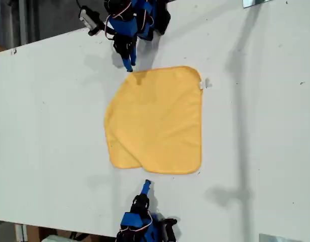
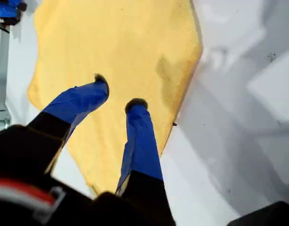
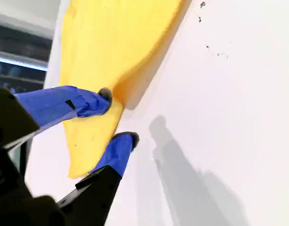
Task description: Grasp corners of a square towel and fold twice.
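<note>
The square towel (image 1: pixel 155 121) lies flat on the white table, yellow-orange, with a small white tag (image 1: pixel 205 84) at its corner on the exterior view's upper right. At the exterior view's lower left, one corner (image 1: pixel 122 154) sits as a separate layer under a diagonal fold line. My first gripper (image 1: pixel 128 64) (image 2: pixel 118 94) is open and hovers over the towel (image 2: pixel 116 42) at the corner on the exterior view's upper left. My second gripper (image 1: pixel 146 184) (image 3: pixel 117 117) is open at the towel's (image 3: pixel 111 42) near edge, beside the layered part.
The white table (image 1: pixel 49 126) stretches wide on both sides of the towel. Its far edge runs across the exterior view's upper left, with dark space behind. Metal pieces (image 1: pixel 256 2) show at the exterior view's upper and lower right corners.
</note>
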`<state>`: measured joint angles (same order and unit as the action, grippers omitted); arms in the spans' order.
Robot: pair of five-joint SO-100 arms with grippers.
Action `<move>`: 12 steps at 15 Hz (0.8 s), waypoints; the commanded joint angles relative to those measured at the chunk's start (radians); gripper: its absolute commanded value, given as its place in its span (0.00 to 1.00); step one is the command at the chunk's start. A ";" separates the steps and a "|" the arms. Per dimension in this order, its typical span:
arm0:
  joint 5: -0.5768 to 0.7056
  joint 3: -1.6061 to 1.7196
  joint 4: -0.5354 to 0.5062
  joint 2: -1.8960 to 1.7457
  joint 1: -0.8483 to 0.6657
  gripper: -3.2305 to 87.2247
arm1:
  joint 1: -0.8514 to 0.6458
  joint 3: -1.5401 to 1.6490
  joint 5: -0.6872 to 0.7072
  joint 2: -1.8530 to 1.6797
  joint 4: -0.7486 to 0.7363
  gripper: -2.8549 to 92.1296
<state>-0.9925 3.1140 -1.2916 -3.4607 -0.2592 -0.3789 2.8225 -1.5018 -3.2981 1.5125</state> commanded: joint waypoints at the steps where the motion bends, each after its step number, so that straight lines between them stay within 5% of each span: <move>1: 0.006 0.006 0.000 -0.005 -0.006 0.19 | -0.029 -0.048 0.028 0.003 0.021 0.17; 5: -0.005 0.006 0.003 -0.006 -0.066 0.19 | -0.029 -0.048 0.028 0.003 0.021 0.17; 8: -0.518 0.006 0.002 -0.006 0.146 0.18 | -0.092 -0.034 0.017 0.003 0.009 0.16; 9: -0.571 0.006 0.000 -0.006 0.172 0.18 | -0.110 -0.035 0.017 0.003 0.014 0.17; 11: -0.604 0.006 0.000 -0.006 0.172 0.19 | 0.035 -0.005 -0.114 0.003 -0.028 0.17; 12: -0.508 0.003 -0.002 -0.006 0.172 0.18 | 0.140 -0.002 -0.132 0.003 -0.037 0.17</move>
<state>-1.5601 3.1140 -1.2916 -3.4607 -0.1074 -0.3528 2.8317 -1.5938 -3.2996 1.4941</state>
